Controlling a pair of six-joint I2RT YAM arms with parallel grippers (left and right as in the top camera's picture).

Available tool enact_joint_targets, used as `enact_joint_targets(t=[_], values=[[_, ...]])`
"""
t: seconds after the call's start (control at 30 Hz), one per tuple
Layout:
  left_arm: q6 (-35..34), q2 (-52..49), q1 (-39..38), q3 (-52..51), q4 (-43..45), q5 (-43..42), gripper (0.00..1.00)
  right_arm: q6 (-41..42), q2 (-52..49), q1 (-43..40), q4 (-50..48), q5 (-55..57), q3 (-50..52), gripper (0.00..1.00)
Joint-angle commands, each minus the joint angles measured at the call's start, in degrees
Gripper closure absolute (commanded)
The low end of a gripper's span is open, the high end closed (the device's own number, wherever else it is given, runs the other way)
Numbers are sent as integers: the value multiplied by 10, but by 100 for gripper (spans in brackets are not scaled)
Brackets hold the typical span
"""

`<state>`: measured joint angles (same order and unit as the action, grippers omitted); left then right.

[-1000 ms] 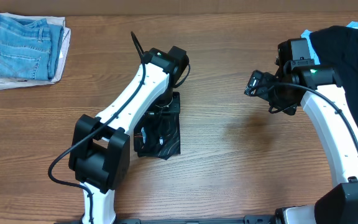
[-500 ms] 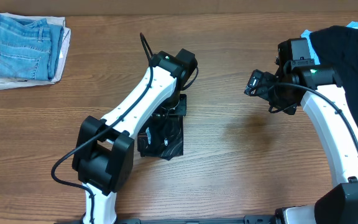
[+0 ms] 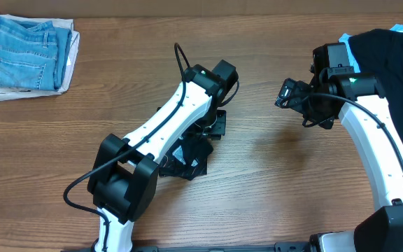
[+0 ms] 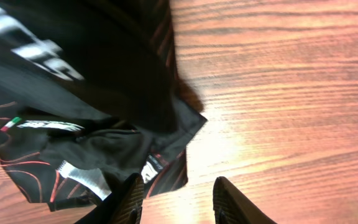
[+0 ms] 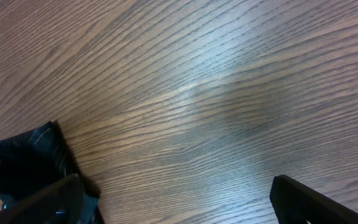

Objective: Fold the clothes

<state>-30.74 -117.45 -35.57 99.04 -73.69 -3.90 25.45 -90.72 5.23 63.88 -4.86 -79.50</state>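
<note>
The black shirt (image 3: 189, 159) with thin orange lines and white lettering lies as a small folded bundle at mid-table, partly under my left arm. In the left wrist view the shirt (image 4: 86, 106) fills the upper left, its hem corner reaching my left finger. My left gripper (image 4: 179, 202) is open and empty, with bare wood between the fingers; in the overhead view it (image 3: 213, 128) sits at the bundle's far right end. My right gripper (image 3: 289, 94) hovers open and empty to the right. In the right wrist view (image 5: 179, 202) its fingers are wide apart, with the shirt (image 5: 23, 162) at lower left.
Folded light-blue jeans (image 3: 26, 50) lie on a white cloth at the far left corner. A pile of black fabric (image 3: 390, 59) with a light-blue piece (image 3: 400, 29) lies at the far right, beside my right arm. Bare wooden table (image 3: 257, 168) lies between the arms.
My left arm has swung to the right and slightly nearer, and the shirt bundle has shifted a little right with it. The right arm has not moved.
</note>
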Motion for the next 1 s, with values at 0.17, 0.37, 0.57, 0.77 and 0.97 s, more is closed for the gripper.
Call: enact_joint_targets(t=[0.17, 0.37, 0.57, 0.77, 0.97], values=[[11, 2, 35, 109, -74, 6, 59, 0, -1, -26, -4, -14, -15, 0], [14, 2, 132, 193, -120, 48, 14, -80, -1, -65, -23, -191, -15, 1], [14, 1, 223, 184, -104, 71, 0, -109, -1, -16, -61, -297, -15, 9], [14, 1, 297, 165, -106, 70, 0, -80, -46, 121, -160, -275, -15, 23], [32, 1, 312, 129, -118, 71, 0, -46, -144, 202, -221, -222, -15, 44]])
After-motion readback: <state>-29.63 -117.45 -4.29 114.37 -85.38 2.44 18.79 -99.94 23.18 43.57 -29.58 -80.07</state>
